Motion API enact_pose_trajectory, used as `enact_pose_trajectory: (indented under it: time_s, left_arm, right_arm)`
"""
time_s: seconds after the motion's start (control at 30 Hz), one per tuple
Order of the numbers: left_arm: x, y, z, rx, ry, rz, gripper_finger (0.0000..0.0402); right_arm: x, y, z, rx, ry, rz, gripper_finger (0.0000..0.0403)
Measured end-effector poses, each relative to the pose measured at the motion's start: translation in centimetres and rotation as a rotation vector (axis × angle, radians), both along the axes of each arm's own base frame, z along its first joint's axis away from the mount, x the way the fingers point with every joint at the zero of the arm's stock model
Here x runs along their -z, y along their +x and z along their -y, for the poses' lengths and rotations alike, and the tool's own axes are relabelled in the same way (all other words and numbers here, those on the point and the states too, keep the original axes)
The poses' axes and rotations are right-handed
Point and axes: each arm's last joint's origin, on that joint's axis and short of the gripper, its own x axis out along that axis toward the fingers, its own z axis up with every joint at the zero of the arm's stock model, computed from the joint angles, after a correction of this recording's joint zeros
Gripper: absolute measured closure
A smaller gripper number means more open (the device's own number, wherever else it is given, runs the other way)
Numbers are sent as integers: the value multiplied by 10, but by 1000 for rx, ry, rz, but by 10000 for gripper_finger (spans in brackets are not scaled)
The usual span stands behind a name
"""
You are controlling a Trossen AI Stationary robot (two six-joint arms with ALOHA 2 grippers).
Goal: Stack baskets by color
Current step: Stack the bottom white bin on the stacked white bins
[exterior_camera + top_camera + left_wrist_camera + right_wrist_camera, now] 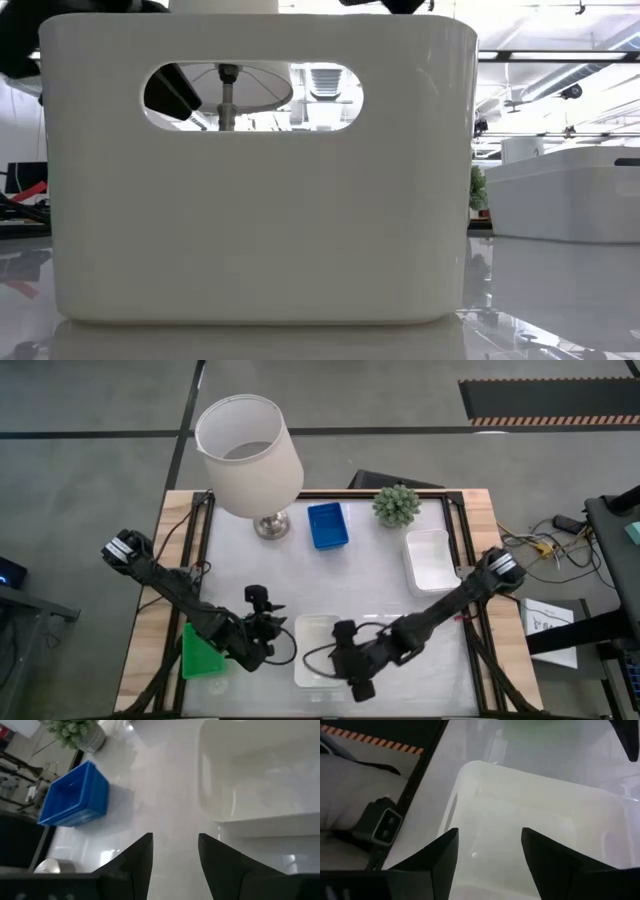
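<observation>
The right claw (pixel 358 682) hangs spread and empty over the near white basket (pixel 315 650) at the counter's (pixel 380 575) six o'clock. The left claw (pixel 262 628), parted and empty, waits at nine o'clock of it. A skewed descent could clip the rim and shove the basket away.

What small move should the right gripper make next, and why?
Probably lower the right gripper over the near white basket's rim and close. Its fingers stand open just above that basket, holding nothing, and a second white basket waits by the right edge to receive it. The left gripper is open beside it.
</observation>
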Motion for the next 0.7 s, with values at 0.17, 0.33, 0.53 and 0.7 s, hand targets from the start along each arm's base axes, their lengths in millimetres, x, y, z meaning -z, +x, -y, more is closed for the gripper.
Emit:
enact_pose_trajectory:
  time_s: [0.17,0.33,0.53,0.7]
  left_arm:
    - [6,-4,7,29,-25,22,260]
    - [5,-7,11,46,-31,29,260]
    - [5,-7,13,46,-46,42,260]
    - [5,-7,13,37,-58,49,260]
  right_arm:
    - [17,20,-15,4,-25,-14,199]
    - [32,34,-26,-18,-15,-40,204]
    - [43,48,-41,-44,8,-49,204]
    - [59,54,-48,-42,-5,-72,206]
